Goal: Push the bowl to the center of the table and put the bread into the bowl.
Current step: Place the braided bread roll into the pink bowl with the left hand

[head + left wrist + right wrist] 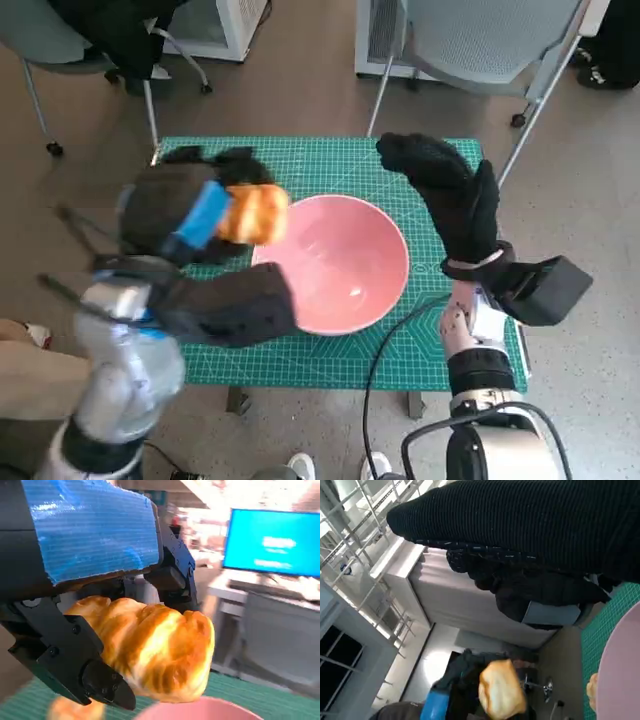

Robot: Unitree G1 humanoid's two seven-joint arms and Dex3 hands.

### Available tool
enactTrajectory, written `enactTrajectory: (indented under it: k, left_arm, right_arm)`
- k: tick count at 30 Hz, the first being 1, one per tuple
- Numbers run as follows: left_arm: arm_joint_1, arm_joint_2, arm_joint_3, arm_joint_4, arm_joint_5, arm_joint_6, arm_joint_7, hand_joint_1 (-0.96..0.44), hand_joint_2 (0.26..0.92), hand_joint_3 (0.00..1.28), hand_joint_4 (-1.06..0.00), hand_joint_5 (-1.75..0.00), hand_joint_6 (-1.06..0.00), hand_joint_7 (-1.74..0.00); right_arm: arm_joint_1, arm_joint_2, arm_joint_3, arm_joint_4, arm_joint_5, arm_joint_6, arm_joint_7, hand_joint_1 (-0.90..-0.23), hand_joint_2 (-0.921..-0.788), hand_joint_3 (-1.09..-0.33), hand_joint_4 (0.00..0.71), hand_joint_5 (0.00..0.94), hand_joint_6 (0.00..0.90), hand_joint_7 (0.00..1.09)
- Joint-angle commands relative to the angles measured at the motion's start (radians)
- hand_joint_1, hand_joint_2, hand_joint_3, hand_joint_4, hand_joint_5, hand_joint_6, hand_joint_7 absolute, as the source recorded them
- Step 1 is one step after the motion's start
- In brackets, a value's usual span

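Observation:
The pink bowl (340, 265) stands near the middle of the green mat (330, 155) on the table. My left hand (185, 225) holds a golden bread roll (255, 213) in the air over the bowl's left rim. The left wrist view shows the bread (155, 655) pinched between black fingers (70, 665), with the bowl's rim (200, 711) just below it. My gloved right hand (450, 195) hovers right of the bowl, fingers spread, holding nothing. The right wrist view shows the glove (545, 525), the bread (501, 690) and the bowl's edge (625, 670).
A second orange piece (75, 710) lies blurred on the mat beside the bowl. Grey chairs (480, 40) stand beyond the table's far edge. A black cable (385, 350) crosses the mat's front edge. A person's leg (20, 370) shows at lower left.

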Motion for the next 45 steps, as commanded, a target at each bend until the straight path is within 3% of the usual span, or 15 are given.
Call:
enactTrajectory:
  k: [1, 8, 13, 15, 17, 21, 25, 31, 35, 36, 39, 40, 41, 43, 45]
  left_arm:
    - [-0.069, -0.035, -0.034, 0.087, -0.017, -0.063, 0.022, 0.00, 0.842, 0.13, -0.78, -1.19, -0.75, -0.92]
    - [-0.147, -0.089, -0.087, 0.230, -0.027, -0.109, -0.001, 0.00, 0.648, 0.52, -0.75, -1.30, -0.68, -1.07]
    - [-0.218, -0.118, -0.121, 0.340, -0.033, -0.122, -0.045, 0.00, 0.617, 0.62, -0.70, -1.33, -0.61, -1.22]
    - [-0.235, -0.125, -0.127, 0.368, -0.038, -0.125, -0.055, 0.00, 0.642, 0.59, -0.69, -1.32, -0.58, -1.25]
    - [-0.253, -0.132, -0.132, 0.399, -0.044, -0.125, -0.063, 0.00, 0.709, 0.49, -0.68, -1.31, -0.56, -1.23]
    - [-0.278, -0.145, -0.138, 0.448, -0.062, -0.123, -0.071, 0.01, 0.778, 0.39, -0.64, -1.39, -0.57, -1.13]
    - [-0.288, -0.161, -0.139, 0.492, -0.075, -0.127, -0.057, 0.00, 0.764, 0.46, -0.55, -1.38, -0.53, -1.30]
    - [-0.292, -0.172, -0.140, 0.550, -0.103, -0.144, -0.035, 0.00, 0.775, 0.50, -0.47, -1.44, -0.46, -1.41]
    - [-0.291, -0.171, -0.131, 0.587, -0.142, -0.175, -0.030, 0.00, 0.736, 0.63, -0.41, -1.53, -0.40, -1.50]
    - [-0.293, -0.169, -0.125, 0.602, -0.167, -0.188, -0.042, 0.15, 0.658, 0.77, -0.43, -1.60, -0.37, -1.26]
    - [-0.299, -0.164, -0.119, 0.625, -0.212, -0.205, -0.069, 0.33, 0.540, 0.97, -0.48, -1.67, -0.41, -0.74]
    - [-0.302, -0.160, -0.119, 0.631, -0.231, -0.203, -0.097, 0.35, 0.597, 0.82, -0.52, -1.58, -0.39, -0.60]
    - [-0.304, -0.156, -0.120, 0.636, -0.246, -0.202, -0.117, 0.28, 0.596, 0.75, -0.42, -1.34, -0.37, -0.53]
    - [-0.303, -0.148, -0.121, 0.635, -0.267, -0.199, -0.146, 0.09, 0.602, 0.51, -0.21, -0.58, -0.32, -0.27]
    - [-0.301, -0.142, -0.124, 0.632, -0.276, -0.198, -0.154, 0.01, 0.622, 0.37, -0.11, -0.30, -0.32, -0.16]
  right_arm:
    - [0.017, -0.001, -0.004, 0.012, 0.007, 0.004, 0.010, -0.643, -0.921, -0.884, 0.049, 0.000, 0.034, 0.18]
    - [0.022, -0.002, -0.006, 0.008, 0.008, 0.002, 0.011, -0.639, -0.921, -0.886, 0.049, 0.000, 0.029, 0.18]
    - [0.028, -0.004, -0.006, 0.000, 0.008, -0.001, 0.009, -0.638, -0.921, -0.887, 0.048, 0.000, 0.027, 0.19]
    - [0.031, -0.005, -0.007, -0.002, 0.008, 0.000, 0.009, -0.638, -0.921, -0.887, 0.048, 0.000, 0.025, 0.19]
    - [0.032, -0.008, -0.008, -0.003, 0.009, 0.001, 0.009, -0.638, -0.921, -0.888, 0.048, 0.000, 0.024, 0.19]
    - [0.034, -0.013, -0.009, -0.007, 0.010, 0.004, 0.008, -0.638, -0.921, -0.889, 0.047, 0.000, 0.021, 0.20]
    - [0.037, -0.017, -0.012, -0.010, 0.010, 0.006, 0.006, -0.636, -0.921, -0.891, 0.046, 0.000, 0.017, 0.20]
    - [0.044, -0.014, -0.011, -0.016, 0.006, 0.003, -0.001, -0.636, -0.921, -0.893, 0.045, 0.000, 0.013, 0.21]
    - [0.046, -0.012, -0.010, -0.012, 0.003, 0.002, -0.004, -0.636, -0.921, -0.892, 0.045, 0.001, 0.011, 0.22]
    - [0.045, -0.012, -0.011, -0.010, 0.003, 0.002, -0.006, -0.635, -0.921, -0.891, 0.046, 0.001, 0.011, 0.22]
    - [0.046, -0.011, -0.010, -0.010, 0.001, 0.003, -0.009, -0.633, -0.921, -0.889, 0.048, 0.002, 0.009, 0.22]
    - [0.047, -0.010, -0.009, -0.011, 0.001, 0.002, -0.009, -0.632, -0.921, -0.889, 0.048, 0.002, 0.009, 0.23]
    - [0.047, -0.010, -0.009, -0.011, 0.001, 0.002, -0.010, -0.632, -0.921, -0.889, 0.048, 0.002, 0.009, 0.23]
    - [0.048, -0.009, -0.008, -0.013, 0.000, 0.001, -0.011, -0.633, -0.921, -0.888, 0.048, 0.002, 0.008, 0.23]
    - [0.048, -0.009, -0.007, -0.013, 0.000, 0.002, -0.012, -0.633, -0.921, -0.888, 0.048, 0.001, 0.008, 0.23]
